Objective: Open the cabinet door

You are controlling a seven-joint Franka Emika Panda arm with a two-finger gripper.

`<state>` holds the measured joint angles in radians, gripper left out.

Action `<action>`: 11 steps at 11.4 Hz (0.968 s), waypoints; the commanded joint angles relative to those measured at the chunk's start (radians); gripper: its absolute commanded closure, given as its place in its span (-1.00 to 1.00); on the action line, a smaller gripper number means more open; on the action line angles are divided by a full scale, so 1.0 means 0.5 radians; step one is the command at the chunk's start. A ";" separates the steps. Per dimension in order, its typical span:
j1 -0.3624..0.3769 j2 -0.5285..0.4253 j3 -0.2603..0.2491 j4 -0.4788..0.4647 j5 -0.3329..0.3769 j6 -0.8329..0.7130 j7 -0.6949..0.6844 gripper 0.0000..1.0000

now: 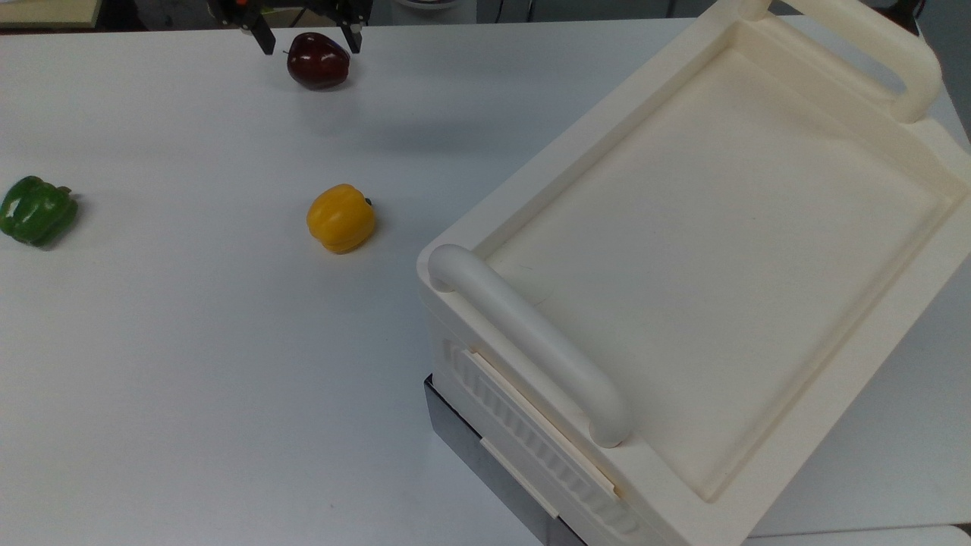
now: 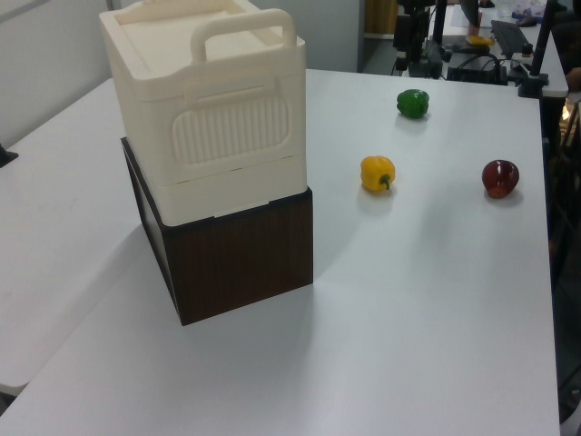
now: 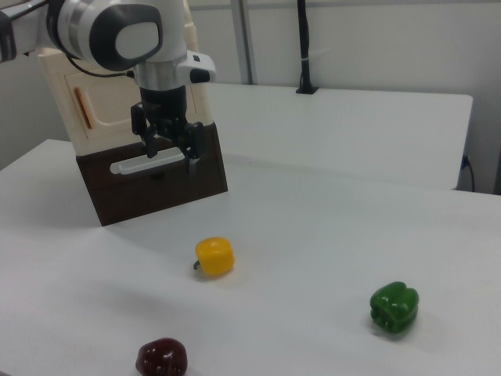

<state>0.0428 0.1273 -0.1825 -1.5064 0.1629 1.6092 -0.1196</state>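
The end effector (image 3: pixel 167 149) hangs above the bench (image 3: pixel 329 227) with its two fingers spread wide and nothing between them; in the top view its dark fingertips stand either side of the red apple (image 1: pixel 318 61) without gripping it. The spread suits a reach for a handle, I judge, not for fruit.

The cabinet (image 2: pixel 204 154) stands well apart from it, a cream box stacked on a dark base. The cabinet door (image 3: pixel 109 106) is the flat cream panel with a copper strip, on the side shown at the right view's left, and it looks closed. The yellow pepper (image 1: pixel 340 218) and green pepper (image 1: pixel 36 210) lie loose on the bench, clear of the likely path.
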 commanded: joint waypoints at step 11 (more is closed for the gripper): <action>0.445 0.046 0.298 0.080 -0.004 0.518 -0.519 -0.93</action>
<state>0.2056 0.1518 -0.0293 -1.4597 0.1703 1.7986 -0.3618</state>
